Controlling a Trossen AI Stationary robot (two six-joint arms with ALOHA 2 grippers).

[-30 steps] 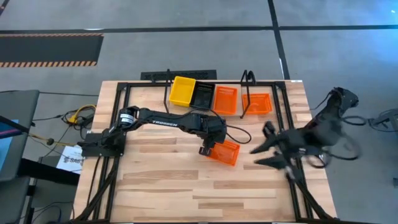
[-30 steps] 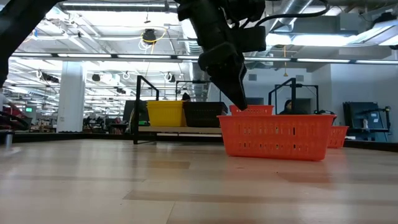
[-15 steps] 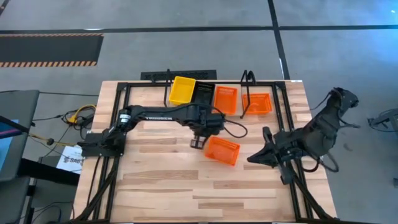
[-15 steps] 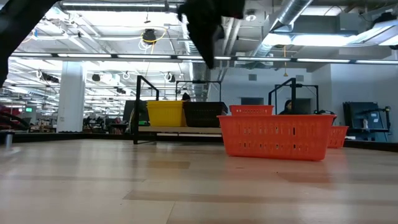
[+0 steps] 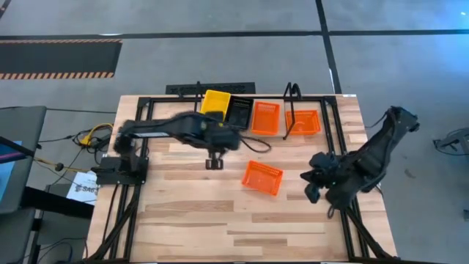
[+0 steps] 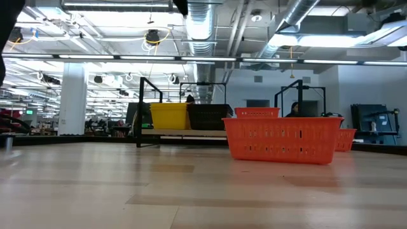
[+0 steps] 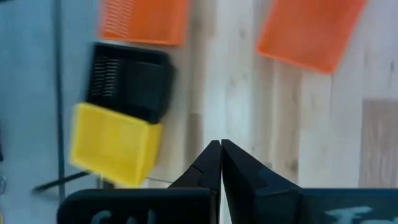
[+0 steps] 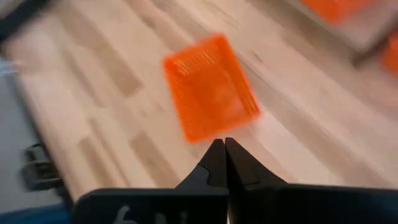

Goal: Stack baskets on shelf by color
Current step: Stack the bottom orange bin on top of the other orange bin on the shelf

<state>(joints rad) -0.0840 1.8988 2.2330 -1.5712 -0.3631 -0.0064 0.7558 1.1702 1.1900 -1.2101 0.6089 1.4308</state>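
Note:
One orange basket (image 5: 262,177) rests on its bottom on the bare tabletop, also seen in the low view (image 6: 283,138). On the shelf (image 6: 181,132) at the far edge stand a yellow basket (image 5: 215,105), a black basket (image 5: 239,112) and an orange basket (image 5: 266,117). My left gripper (image 5: 214,164) is shut and empty, raised to the left of the loose basket (image 7: 308,31). My right gripper (image 5: 309,185) is shut and empty, to the right of that basket (image 8: 211,87), pointing toward it. Only the tip of my left gripper shows in the low view, at the top edge.
Another orange basket (image 5: 305,122) lies just past the shelf's right wire hoop (image 5: 292,95). Black frame rails (image 5: 139,125) run along the table's left and right sides. Bare wood (image 5: 220,220) fills the near half of the table.
My left gripper has left the loose orange basket's left end, risen and drawn back toward the table's left and far side, and shut. The basket has stayed where it was. My right gripper has shut, sunk and rolled about.

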